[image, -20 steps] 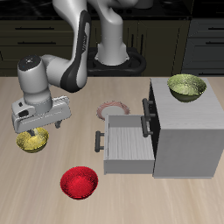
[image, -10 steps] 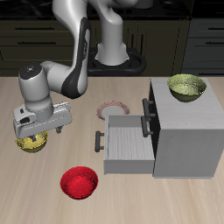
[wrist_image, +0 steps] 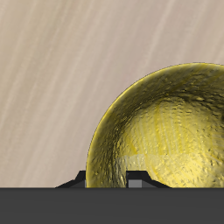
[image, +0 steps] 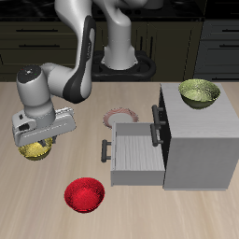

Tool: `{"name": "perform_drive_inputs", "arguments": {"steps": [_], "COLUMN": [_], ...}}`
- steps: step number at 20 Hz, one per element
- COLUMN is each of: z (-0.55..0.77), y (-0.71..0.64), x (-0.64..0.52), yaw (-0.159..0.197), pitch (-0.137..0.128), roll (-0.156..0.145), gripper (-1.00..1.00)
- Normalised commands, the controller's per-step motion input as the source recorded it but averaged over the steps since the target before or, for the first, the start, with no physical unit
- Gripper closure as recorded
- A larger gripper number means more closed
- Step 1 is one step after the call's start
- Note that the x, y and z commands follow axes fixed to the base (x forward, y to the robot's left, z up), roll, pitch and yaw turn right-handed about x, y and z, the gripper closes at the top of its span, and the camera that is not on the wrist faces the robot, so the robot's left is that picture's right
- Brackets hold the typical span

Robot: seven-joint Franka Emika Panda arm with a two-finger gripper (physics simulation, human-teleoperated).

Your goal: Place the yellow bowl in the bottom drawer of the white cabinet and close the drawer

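Note:
The yellow bowl (image: 34, 150) sits on the table, far from the cabinet and nearer the table's front edge. In the wrist view it fills the lower right of the frame, showing its speckled inside (wrist_image: 171, 131). My gripper (image: 35, 142) is down at the bowl, with its fingers astride the rim and apparently closed on it. The white cabinet (image: 196, 140) stands at the other side of the table. Its bottom drawer (image: 131, 154) is pulled out and empty.
A red bowl (image: 82, 195) lies near the table's front edge. A larger olive-yellow bowl (image: 199, 92) rests on the cabinet top. A round ring-shaped plate (image: 119, 117) lies behind the open drawer. The drawer's handle (image: 105, 152) sticks out toward the bowl's side.
My gripper came down onto the yellow bowl and has since stayed almost still. The bowl has shifted slightly.

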Motion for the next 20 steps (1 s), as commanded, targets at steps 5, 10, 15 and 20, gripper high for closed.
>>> {"name": "perform_drive_inputs", "arguments": {"steps": [5,10,15,20], "z": [0.21,0.14,0.22,0.32], "y": [0.00,0.08,0.12,0.18], "x": [-0.06,-0.04,-0.04,-0.06], "yaw": [-0.005,0.011,0.009,-0.028], "pitch": [-0.024,-0.014,-0.026,-0.035], "roll": [-0.009,-0.007,0.016,0.019], "gripper": [1.00,1.00,1.00,1.00]}}
